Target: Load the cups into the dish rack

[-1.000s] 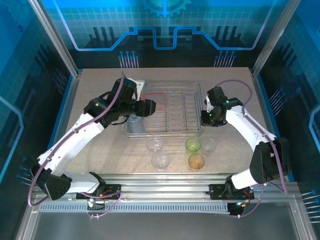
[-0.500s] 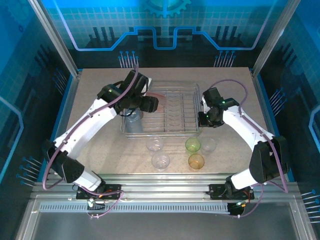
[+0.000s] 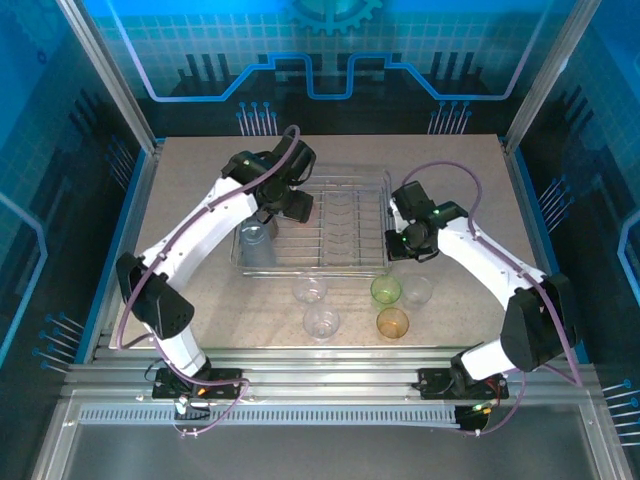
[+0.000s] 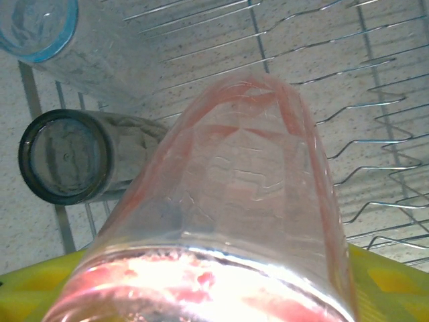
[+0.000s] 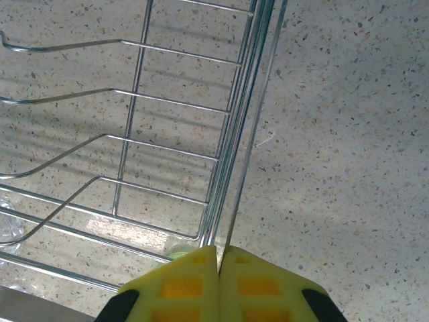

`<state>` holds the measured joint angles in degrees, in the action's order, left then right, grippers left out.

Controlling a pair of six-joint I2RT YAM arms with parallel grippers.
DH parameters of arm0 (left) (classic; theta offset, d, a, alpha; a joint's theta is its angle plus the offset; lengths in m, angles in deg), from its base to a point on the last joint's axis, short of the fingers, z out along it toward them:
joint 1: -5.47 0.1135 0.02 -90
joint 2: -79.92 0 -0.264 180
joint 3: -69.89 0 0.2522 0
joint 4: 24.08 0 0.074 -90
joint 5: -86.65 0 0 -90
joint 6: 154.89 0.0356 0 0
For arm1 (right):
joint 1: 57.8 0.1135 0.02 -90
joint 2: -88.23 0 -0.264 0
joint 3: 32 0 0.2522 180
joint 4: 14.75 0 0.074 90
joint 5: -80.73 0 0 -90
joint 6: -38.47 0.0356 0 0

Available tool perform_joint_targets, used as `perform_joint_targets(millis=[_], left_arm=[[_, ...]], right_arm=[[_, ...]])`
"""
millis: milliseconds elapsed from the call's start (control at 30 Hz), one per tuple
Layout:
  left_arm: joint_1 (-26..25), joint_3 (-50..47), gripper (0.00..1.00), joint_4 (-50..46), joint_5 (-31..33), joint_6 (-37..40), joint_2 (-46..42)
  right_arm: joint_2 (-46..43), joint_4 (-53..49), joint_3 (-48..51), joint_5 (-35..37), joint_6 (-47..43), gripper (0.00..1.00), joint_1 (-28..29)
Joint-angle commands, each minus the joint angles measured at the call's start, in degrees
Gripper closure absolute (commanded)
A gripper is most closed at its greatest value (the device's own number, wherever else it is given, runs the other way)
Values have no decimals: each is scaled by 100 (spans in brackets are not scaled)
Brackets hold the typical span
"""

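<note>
- The dish rack [image 3: 350, 225] sits further left on the bench [image 3: 190, 170] than it did 1 second ago. Its right rim has slid toward the middle, together with the right gripper [image 5: 218, 268].
- The right gripper's yellow fingers [image 5: 181, 285] are pressed together at that rim. A rim wire runs straight into the seam between them, so they seem to be pinching it, though the contact itself is at the edge of the wrist view.
- The left gripper [image 3: 296, 207] has turned and come lower above the rack's left part. Its fingers clamp the red-pink cup [image 4: 228, 201] by its base end, with the cup's other end aimed down at the wires.
- 2 cups already stand upside down in the rack below it: the smoky grey cup [image 4: 67, 157] and a blue-rimmed cup [image 4: 40, 27].
- 5 cups stand on the bench in front of the rack: the green cup [image 3: 385, 290], the orange cup [image 3: 392, 322] and 3 clear cups [image 3: 310, 290].
- My reading is that the right arm is dragging and steadying the rack to bring it under the left arm. The red-pink cup is therefore close to being set down, and the task is under halfway.
</note>
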<state>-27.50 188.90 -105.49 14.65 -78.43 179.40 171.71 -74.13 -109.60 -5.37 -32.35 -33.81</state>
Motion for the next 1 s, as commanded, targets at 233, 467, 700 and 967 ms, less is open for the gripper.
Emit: perform_joint_targets(millis=[233, 467, 700, 967], left_arm=[[-46, 1060, 64, -909, 459, -14, 835], [-44, 1472, 64, -1104, 669, 98, 1243], [-50, 1763, 64, -1144, 775, 182, 1488], [-36, 1973, 64, -1177, 915, 290, 1695]], right_arm=[[-64, -342, 467, -174, -294, 100, 341], [-139, -376, 524, -87, -490, 100, 552], [-221, -464, 622, 51, -573, 100, 756], [-427, -554, 739, 121, -575, 100, 806]])
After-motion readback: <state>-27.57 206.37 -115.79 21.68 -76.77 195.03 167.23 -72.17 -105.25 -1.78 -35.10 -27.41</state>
